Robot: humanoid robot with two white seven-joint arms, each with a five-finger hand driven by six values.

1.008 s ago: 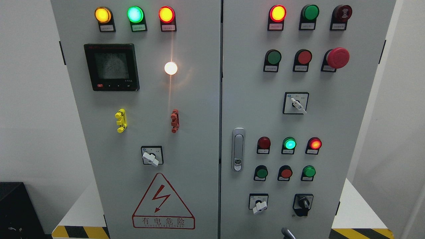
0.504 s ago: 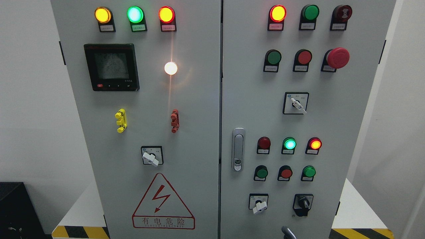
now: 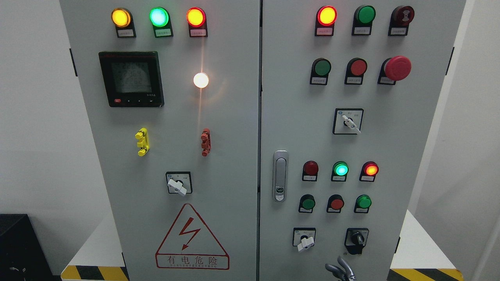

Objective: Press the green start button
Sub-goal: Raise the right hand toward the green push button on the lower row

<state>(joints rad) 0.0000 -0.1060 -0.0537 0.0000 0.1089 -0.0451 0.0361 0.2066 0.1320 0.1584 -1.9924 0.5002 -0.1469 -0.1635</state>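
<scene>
A grey control cabinet (image 3: 234, 117) with two doors fills the head view. The right door carries green push buttons: one in the upper group (image 3: 322, 67) and two in the lower row, at the left (image 3: 308, 203) and at the right (image 3: 363, 201). I cannot read their labels. My right hand (image 3: 340, 270) shows only as grey tips at the bottom edge, below the lower buttons and between the two lower selector switches. It touches no button. The left hand is out of view.
Red buttons (image 3: 336, 203) sit between the green ones. A red mushroom stop (image 3: 397, 68) sticks out at upper right. Lit lamps, selector switches (image 3: 306, 242) and a door handle (image 3: 280, 175) are nearby. Hazard-striped floor edges (image 3: 422, 273) flank the cabinet.
My right hand has risen at the bottom edge and shows more than before. The panel and its lamps look the same.
</scene>
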